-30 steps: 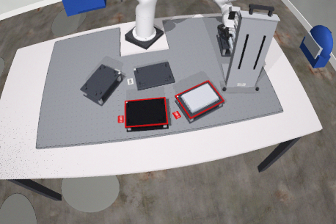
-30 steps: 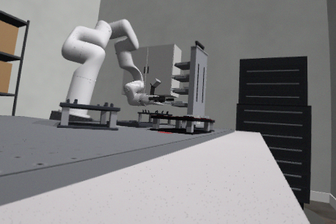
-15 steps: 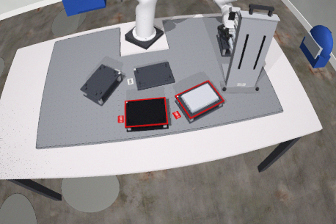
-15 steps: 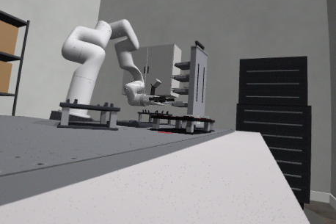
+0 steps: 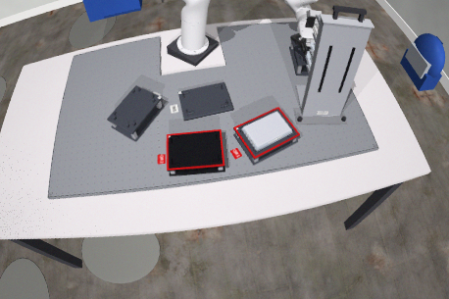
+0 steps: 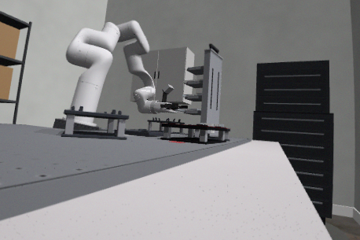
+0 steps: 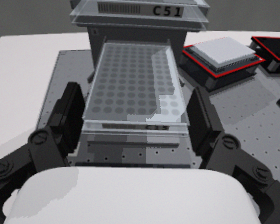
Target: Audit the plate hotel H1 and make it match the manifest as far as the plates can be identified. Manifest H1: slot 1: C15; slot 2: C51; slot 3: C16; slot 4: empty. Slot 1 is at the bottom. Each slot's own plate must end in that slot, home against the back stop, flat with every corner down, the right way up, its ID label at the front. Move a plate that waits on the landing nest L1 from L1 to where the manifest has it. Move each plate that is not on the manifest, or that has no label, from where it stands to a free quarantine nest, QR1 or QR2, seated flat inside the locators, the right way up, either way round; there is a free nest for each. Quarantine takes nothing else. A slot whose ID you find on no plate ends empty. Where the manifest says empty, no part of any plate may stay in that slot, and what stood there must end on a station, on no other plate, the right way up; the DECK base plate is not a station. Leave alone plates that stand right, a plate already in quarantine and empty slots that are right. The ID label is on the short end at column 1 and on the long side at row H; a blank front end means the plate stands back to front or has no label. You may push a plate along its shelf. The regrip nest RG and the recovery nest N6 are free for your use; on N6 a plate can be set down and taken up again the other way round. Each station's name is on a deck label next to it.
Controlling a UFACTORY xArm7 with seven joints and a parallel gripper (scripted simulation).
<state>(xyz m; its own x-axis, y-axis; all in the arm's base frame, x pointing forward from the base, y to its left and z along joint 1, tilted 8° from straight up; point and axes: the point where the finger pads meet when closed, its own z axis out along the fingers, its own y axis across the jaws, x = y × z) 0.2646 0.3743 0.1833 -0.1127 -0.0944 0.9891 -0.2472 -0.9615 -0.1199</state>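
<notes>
A clear well plate (image 7: pixel 132 85) lies flat between the fingers of the gripper (image 7: pixel 136 120), which is not yet grasping it, with the jaws spread wide, one black finger just clear of each long side. The plate's near short end carries a dark label strip, too blurred to read. It sits low at the mouth of the hotel (image 7: pixel 136 35), its far end reaching in toward the tower and its near end toward the wrist; whether it rests on a shelf there cannot be told. Just above it, a second clear plate (image 7: pixel 141 11) sits in the hotel with its label reading C51 at the front. In the top view the hotel (image 5: pixel 338 67) stands upright at the far right of the grey deck (image 5: pixel 98 168), a handle on its top, with the gripper (image 5: pixel 300 55) at its left face. Nearer the front, a red-rimmed nest (image 5: pixel 267 133) holds a pale plate, and to its left another red-rimmed nest (image 5: pixel 195 150) shows a black surface. Farther left are two dark nests, one flat (image 5: pixel 206 100) and one turned at an angle (image 5: pixel 135 111). The arm's base (image 5: pixel 211 50) is set at the far side of the white counter (image 5: pixel 221 212).
</notes>
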